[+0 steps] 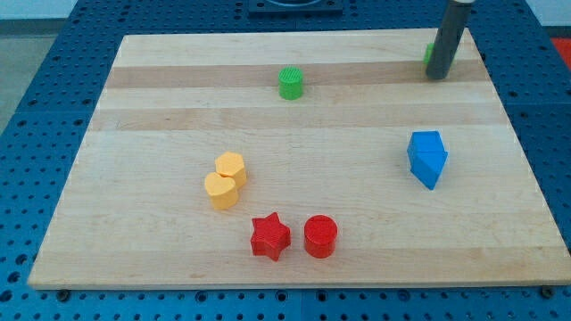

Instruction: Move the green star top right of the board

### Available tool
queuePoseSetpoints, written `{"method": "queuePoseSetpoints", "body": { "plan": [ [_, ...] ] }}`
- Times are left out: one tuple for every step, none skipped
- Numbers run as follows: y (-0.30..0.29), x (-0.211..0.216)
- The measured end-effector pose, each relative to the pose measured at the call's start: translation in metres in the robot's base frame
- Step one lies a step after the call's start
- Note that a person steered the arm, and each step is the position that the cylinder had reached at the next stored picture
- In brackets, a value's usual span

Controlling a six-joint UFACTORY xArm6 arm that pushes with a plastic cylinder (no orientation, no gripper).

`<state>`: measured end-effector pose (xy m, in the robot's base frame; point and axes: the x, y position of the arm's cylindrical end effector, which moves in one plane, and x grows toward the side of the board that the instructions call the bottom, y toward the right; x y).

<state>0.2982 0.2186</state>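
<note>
The green star [429, 55] is near the board's top right corner, mostly hidden behind my rod; only a green sliver shows at the rod's left. My tip [437, 77] rests on the board right against that block, on its lower side. A green cylinder [291, 83] stands at the top centre, well to the left of my tip.
A blue block [427, 158] sits at the view's right, below my tip. Two yellow blocks [226, 180] touch each other left of centre. A red star [270, 236] and a red cylinder [320, 236] lie near the bottom edge of the wooden board [161, 107].
</note>
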Motion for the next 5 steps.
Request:
{"method": "queuePoseSetpoints", "body": {
  "plan": [
    [0.005, -0.015],
    [0.013, -0.021],
    [0.036, -0.013],
    [0.049, -0.014],
    [0.048, -0.024]
  ]
}}
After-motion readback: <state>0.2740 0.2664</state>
